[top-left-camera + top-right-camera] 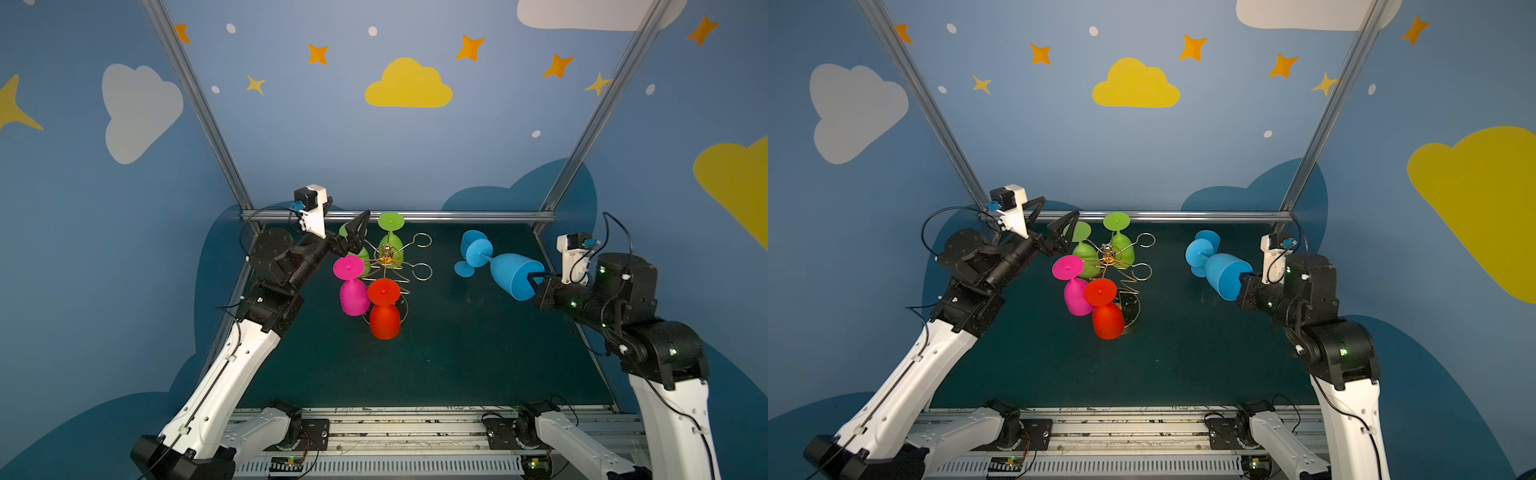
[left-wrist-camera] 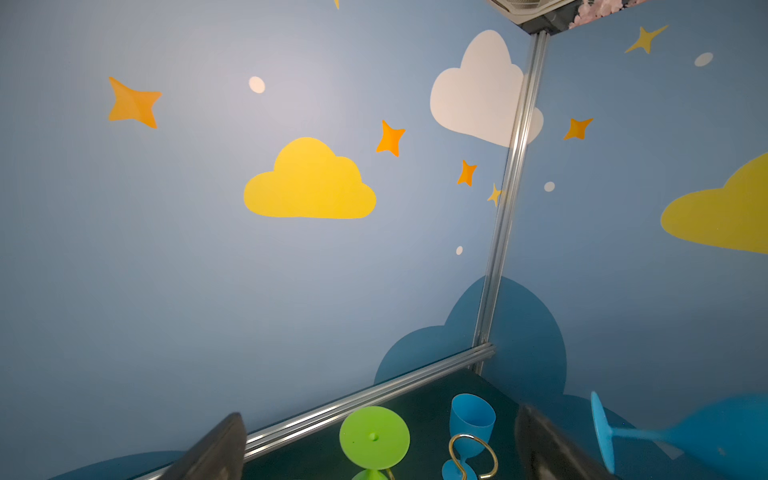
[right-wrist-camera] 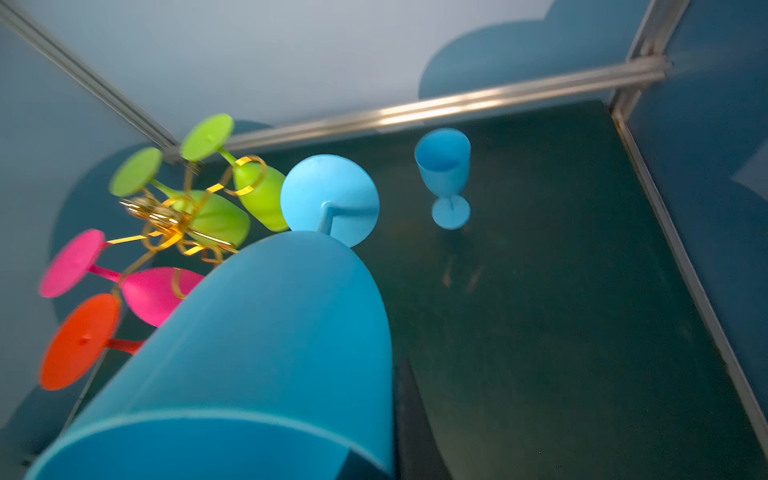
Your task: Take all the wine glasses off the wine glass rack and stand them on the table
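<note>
The blue wine glass (image 3: 249,353) is off the wine glass rack (image 1: 386,254), its rim pinched tight in the right fingers (image 3: 415,436); its long axis lies near level above the bench (image 1: 457,353), foot towards the rack; the left fingers (image 2: 216,453) gape empty beside a green glass (image 1: 360,254).

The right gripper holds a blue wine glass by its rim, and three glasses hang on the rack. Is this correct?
Not three: the right gripper holds a blue glass by its rim, and four glasses (two green, pink, red) hang on the rack; both top views show it.
</note>
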### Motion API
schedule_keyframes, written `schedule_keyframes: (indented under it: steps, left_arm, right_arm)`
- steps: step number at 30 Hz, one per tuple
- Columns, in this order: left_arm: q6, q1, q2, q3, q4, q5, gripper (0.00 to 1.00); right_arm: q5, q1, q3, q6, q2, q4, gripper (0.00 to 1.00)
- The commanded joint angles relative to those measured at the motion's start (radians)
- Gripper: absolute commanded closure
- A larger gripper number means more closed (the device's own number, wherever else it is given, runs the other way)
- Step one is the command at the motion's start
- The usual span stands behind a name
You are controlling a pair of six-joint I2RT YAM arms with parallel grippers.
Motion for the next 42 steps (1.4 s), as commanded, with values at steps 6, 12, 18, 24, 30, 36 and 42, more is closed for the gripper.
schedule_keyframes:
  steps: [6,12,18,24,30,36,42]
  left_arm:
    - [-0.044,0.075,-0.123,-0.09,-0.074,-0.028,0.01]
    - [-0.02,0.1,-0.189,-0.097,-0.157,-0.035,0.01]
    - [-0.006,0.115,-0.265,-0.107,-0.242,-0.071,0.01]
    - [-0.025,0.12,-0.347,-0.138,-0.294,-0.107,0.01]
    - [-0.046,0.121,-0.395,-0.148,-0.36,-0.126,0.01]
    - [-0.051,0.122,-0.404,-0.115,-0.392,-0.149,0.01]
    - [-0.095,0.122,-0.395,-0.05,-0.429,-0.145,0.01]
  right_arm:
    - [0.201,-0.031,-0.007,-0.095,0.214,-0.156,1.0]
    - [0.189,-0.12,-0.02,-0.142,0.382,-0.063,1.0]
    - [0.179,-0.197,-0.018,-0.162,0.513,0.042,1.0]
    - [0.171,-0.241,0.014,-0.168,0.635,0.116,1.0]
    - [0.157,-0.278,0.116,-0.166,0.777,0.151,1.0]
    - [0.143,-0.299,0.354,-0.164,0.972,0.022,1.0]
    - [0.125,-0.298,0.681,-0.092,1.224,-0.219,1.0]
